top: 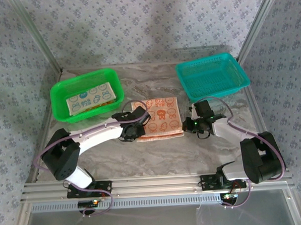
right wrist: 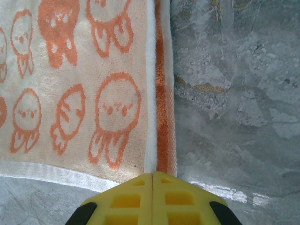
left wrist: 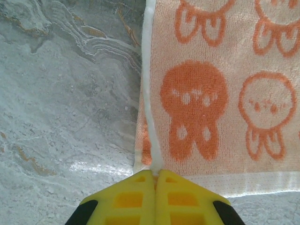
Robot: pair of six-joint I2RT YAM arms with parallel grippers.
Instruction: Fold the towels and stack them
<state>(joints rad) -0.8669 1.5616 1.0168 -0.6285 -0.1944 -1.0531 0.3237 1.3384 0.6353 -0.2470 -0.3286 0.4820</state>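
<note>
Left gripper (left wrist: 155, 176): yellow fingers are pressing together with no gap, and are sitting at the near left corner of the cloth, at the bottom centre of the left wrist view. The white hem is running straight into the seam between them; the cloth is being pinched.
Right gripper (right wrist: 153, 177): fingers are likewise meeting tip to tip, and are resting at the opposite near corner, at the bottom centre of the right wrist view. Here too the cloth is being pinched.
Peach towel (top: 160, 116): it is lying flat at the middle of the top view, between the two grippers, with its orange prints facing up.
Orange under-layer (right wrist: 161, 93): it is showing as a strip along the peach towel's edge, just right of centre in the right wrist view.
Table (top: 149, 82): its marbled surface is carrying the cloth.
Pale teal towel (top: 89, 99): it is lying folded inside the green basket (top: 56, 90), at the upper left of the top view.
Teal basket (top: 211, 58): it is standing at the upper right of the top view.
Risk, slip: closed tips are holding only the towel's near corners, so a corner may be dropping out on any lift.
Risk, layers: one gripper catching both layers and the other only one would be skewing the fold.
Risk, drag: fingers pushing along the table would be bunching the hem.
</note>
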